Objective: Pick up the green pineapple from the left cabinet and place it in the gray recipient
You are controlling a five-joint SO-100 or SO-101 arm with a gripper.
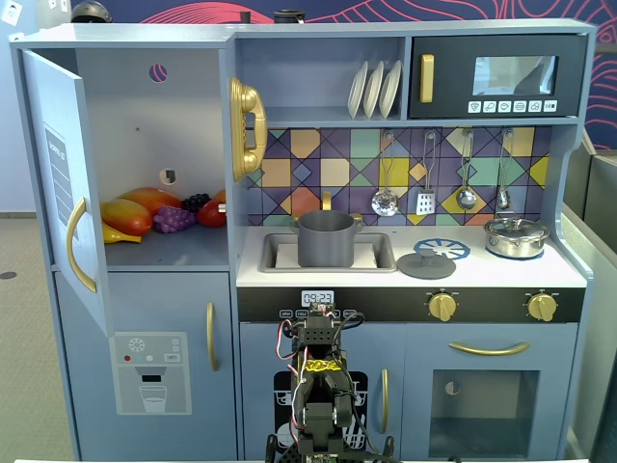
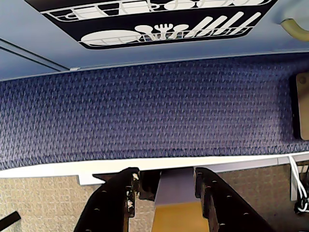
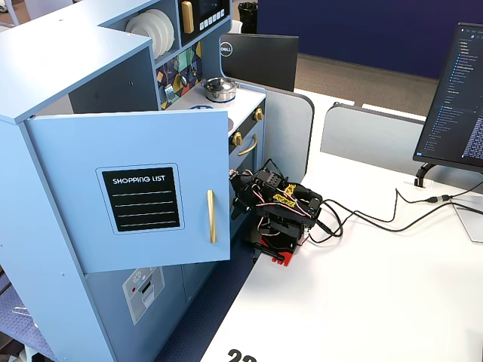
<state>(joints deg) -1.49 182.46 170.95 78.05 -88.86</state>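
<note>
The left cabinet [image 1: 135,125] stands with its door [image 1: 58,174] swung wide; the door's outside with a shopping list panel shows in the other fixed view [image 3: 128,151]. On its shelf lie orange-yellow fruit [image 1: 130,214], a purple grape bunch [image 1: 174,219] and a red fruit [image 1: 212,213]. No green pineapple shows in any view. The gray recipient [image 1: 326,239] stands in the sink. My arm [image 1: 318,386] is folded low in front of the kitchen, far below the shelf. My gripper [image 2: 164,175] points down over the table edge, jaws apart and empty.
A silver lidded pot [image 1: 517,236] and a gray lid [image 1: 426,264] sit on the counter right of the sink. A gold phone [image 1: 246,125] hangs on the cabinet's side wall. Blue carpet [image 2: 145,111] lies between kitchen and table. Cables and a monitor [image 3: 456,90] are on the table.
</note>
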